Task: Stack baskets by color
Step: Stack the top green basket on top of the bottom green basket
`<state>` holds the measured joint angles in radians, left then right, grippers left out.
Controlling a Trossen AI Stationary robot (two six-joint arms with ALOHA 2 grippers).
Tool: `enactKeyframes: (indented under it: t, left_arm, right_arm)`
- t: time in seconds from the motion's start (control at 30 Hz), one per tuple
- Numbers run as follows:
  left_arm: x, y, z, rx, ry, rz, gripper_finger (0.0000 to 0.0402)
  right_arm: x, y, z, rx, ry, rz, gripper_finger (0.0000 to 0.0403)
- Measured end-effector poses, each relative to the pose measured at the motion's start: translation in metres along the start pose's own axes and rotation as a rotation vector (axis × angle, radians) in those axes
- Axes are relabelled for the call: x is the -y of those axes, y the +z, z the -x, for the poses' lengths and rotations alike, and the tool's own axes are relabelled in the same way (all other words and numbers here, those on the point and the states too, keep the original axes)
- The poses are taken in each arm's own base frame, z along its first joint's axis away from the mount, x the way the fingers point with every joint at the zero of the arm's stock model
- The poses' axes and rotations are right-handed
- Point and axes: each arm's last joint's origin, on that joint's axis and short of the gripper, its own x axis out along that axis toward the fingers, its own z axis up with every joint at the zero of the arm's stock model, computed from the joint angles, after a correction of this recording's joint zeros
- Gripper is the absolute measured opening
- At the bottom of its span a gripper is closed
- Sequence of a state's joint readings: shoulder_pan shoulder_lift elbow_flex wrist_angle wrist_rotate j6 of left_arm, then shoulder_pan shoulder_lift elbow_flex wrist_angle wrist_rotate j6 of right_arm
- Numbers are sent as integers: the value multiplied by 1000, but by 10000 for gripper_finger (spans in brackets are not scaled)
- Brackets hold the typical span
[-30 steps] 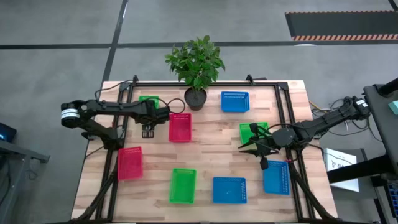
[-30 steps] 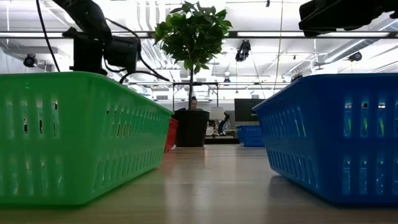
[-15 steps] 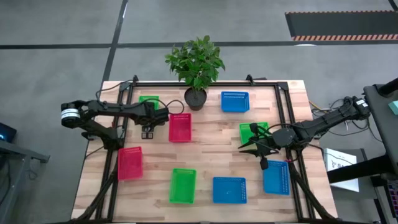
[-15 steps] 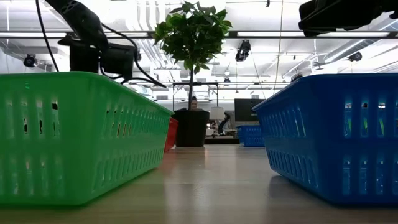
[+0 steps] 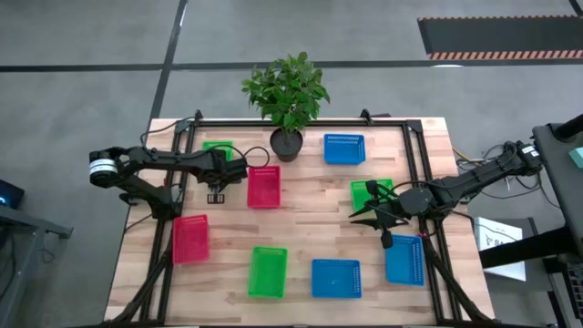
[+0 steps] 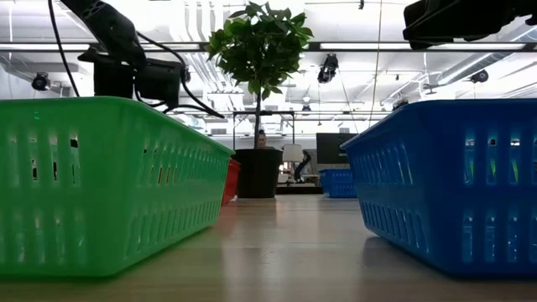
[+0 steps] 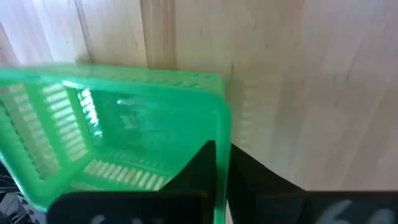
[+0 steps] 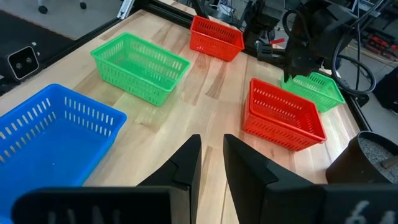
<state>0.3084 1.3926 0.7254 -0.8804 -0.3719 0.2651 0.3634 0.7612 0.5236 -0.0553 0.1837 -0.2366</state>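
A green basket (image 5: 219, 146) stands on the table at the far left, mostly under my left arm. My left gripper (image 5: 217, 191) points steeply down and is shut on this basket (image 7: 112, 124). Just right of it is a stack of two red baskets (image 8: 283, 115). A single red basket (image 5: 190, 239), a green one (image 5: 268, 271) and two blue ones (image 5: 335, 278) (image 5: 404, 260) sit along the near side. Another blue basket (image 5: 343, 148) is at the far right. A green basket (image 5: 373, 189) lies partly under my right arm. My right gripper (image 8: 211, 146) hovers over the table with a narrow gap and holds nothing. My left gripper pinches the green basket's near-side wall at its rim (image 7: 222, 134), close to a corner. One finger (image 7: 198, 169) is inside the basket and the other (image 7: 261, 180) outside. The fingers come from above, slanting down. The basket appears to stand on the table.
A potted plant in a black pot (image 5: 286, 144) stands at the far middle, between the green and the blue basket. A black frame rail (image 5: 414, 164) runs along the table's sides. Bare wood (image 5: 314, 214) shows in the middle of the table.
My left gripper has shut, taking hold of the green basket's wall; a second ago its fingers stood partly apart. The baskets have stayed where they were.
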Motion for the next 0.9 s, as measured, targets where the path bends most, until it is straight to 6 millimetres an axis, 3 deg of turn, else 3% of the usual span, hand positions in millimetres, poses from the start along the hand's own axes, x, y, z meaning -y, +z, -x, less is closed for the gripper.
enactKeyframes:
  t: [0.2,0.4,0.67,0.9]
  left_arm:
    - [-4,2,7,-2,28,30,1]
    - [-8,5,27,-32,40,68,0]
    - [-4,11,69,-41,51,105,0]
    - [20,18,117,63,51,170,0]
  right_arm:
    - [0,0,0,0,0,-8,61]
    - [0,0,0,0,0,-23,61]
    - [0,0,0,0,1,-27,61]
    - [0,-1,0,-8,3,-26,61]
